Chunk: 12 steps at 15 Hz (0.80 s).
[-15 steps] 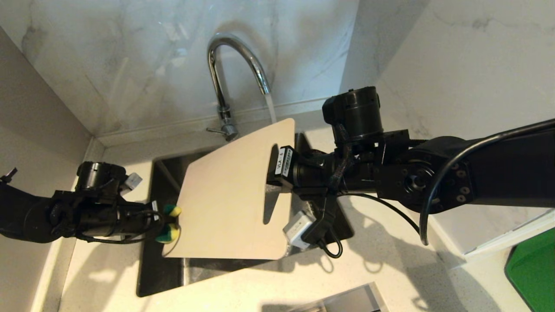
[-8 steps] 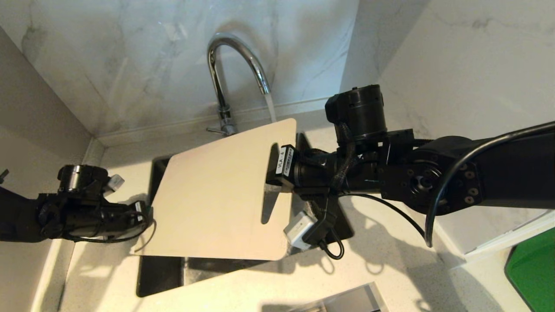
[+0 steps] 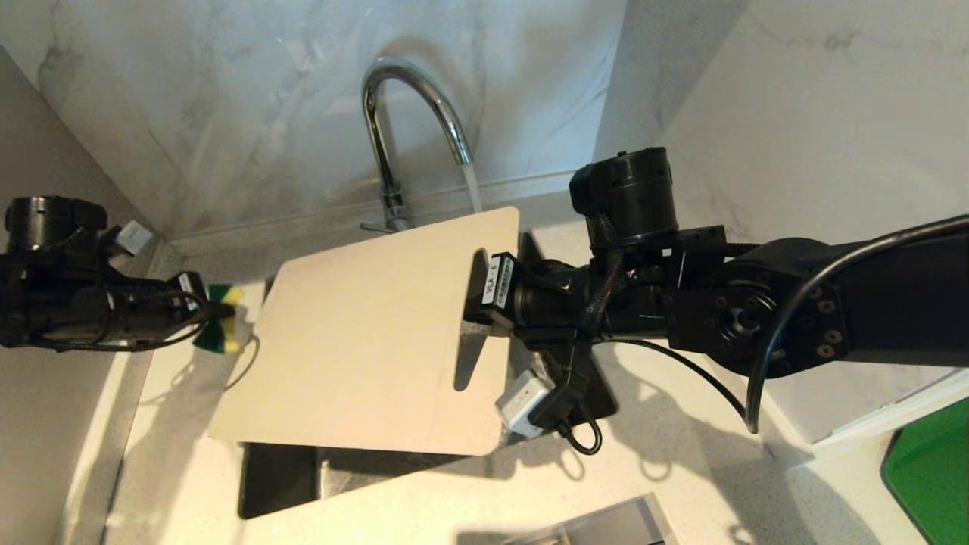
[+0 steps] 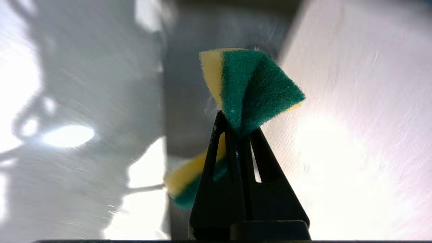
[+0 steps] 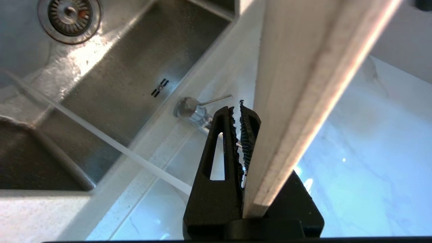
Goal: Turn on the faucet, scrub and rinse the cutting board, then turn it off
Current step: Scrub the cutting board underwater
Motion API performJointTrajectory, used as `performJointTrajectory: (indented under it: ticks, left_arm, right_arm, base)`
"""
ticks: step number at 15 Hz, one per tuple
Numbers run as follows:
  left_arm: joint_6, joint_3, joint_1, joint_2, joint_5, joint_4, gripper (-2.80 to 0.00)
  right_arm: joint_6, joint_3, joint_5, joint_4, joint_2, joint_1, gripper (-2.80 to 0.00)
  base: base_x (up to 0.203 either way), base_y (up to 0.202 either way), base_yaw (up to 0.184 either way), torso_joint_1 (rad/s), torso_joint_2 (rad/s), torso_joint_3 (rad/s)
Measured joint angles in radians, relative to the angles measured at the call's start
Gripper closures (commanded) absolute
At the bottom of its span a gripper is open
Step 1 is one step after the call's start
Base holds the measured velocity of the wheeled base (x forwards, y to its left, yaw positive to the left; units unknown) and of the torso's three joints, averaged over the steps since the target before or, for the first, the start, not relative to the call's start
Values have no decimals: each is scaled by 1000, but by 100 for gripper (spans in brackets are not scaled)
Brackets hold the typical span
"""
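Glossy chrome faucet (image 3: pixel 394 129), matt cream plastic cutting board (image 3: pixel 363 333), rough green-and-yellow sponge (image 4: pixel 248 87), brushed steel sink (image 5: pixel 111 84).

Speckled white countertop (image 3: pixel 681 484) with inset steel sink (image 5: pixel 111 84), faucet (image 3: pixel 394 144) mounted at its back edge.

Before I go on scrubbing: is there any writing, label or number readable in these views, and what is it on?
"VLA - 6", roughly: white sticker on the right arm's wrist, beside the cutting board; the last character is unsure.
A second line of smaller print on that sticker: too small to read.
White tag on the left arm near the sponge: unreadable.
Wrist views: no text.
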Motion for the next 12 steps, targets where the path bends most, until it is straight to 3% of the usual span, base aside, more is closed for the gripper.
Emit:
performJointTrajectory:
  ticks: [4,7,10,12]
  left_arm:
    - [1,-119,56,-20,2,52,0]
    - [-9,-181,30,-76,-20,169,0]
    - [-69,-196,-97,-144,-33,312,0]
    - [-149,-190,-222,-181,-34,404,0]
  right_arm:
    - [0,1,-1,0,-5,0,0]
    - [-1,2,-1,-13,-6,0,0]
    - [17,0,0,-25,-9,0,0]
    - [32,-6,-2,-29,-11,-1,0]
  base:
    - [0,0,0,0,0,0]
    - [0,0,0,0,0,0]
    - [0,0,0,0,0,0]
    - [0,0,0,0,0,0]
